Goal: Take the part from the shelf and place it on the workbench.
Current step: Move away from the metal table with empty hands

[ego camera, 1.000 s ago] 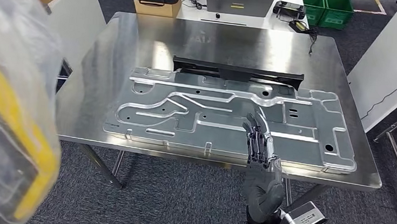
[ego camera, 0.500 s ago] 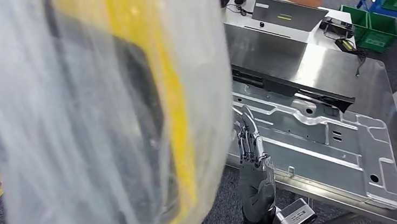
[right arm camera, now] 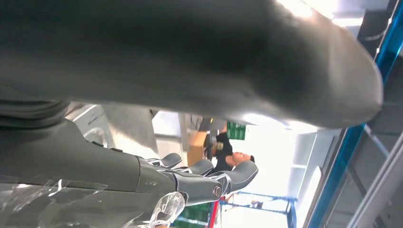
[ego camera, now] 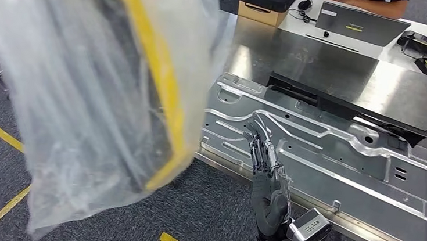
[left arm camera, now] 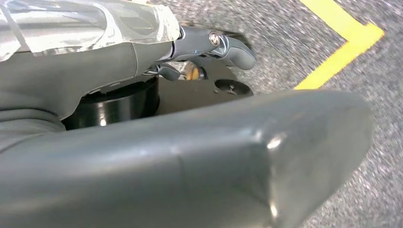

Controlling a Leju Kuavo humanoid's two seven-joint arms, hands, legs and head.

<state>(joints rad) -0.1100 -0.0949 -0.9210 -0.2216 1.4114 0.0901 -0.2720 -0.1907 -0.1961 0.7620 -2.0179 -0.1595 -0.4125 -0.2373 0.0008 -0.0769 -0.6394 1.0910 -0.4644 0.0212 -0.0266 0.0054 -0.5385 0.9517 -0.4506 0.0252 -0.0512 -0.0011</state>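
Head view: a plastic-bagged part point(ego camera: 109, 88), black with a yellow edge, hangs close to the camera and fills the picture from nine to twelve o'clock. It is off the shelf and in the air, lying mostly over the floor with its right edge overlapping the near corner of the steel workbench point(ego camera: 298, 58). What holds it is hidden behind the bag. A large pressed metal panel point(ego camera: 336, 160) and a black rail point(ego camera: 346, 109) already lie on the bench. The right hand point(ego camera: 266, 160) rises at six o'clock, fingers straight and apart, holding nothing, just before the panel's near edge.

Left wrist view: the left hand point(left arm camera: 204, 47) shows its thumb and extended dark fingers against a black round piece, with crinkled plastic beside it over grey carpet and a yellow floor line; it grips nothing.

Right wrist view: the right hand's fingers point(right arm camera: 204, 183) lie extended and free.

Judgement: no pick is seen; both hands are open and empty.
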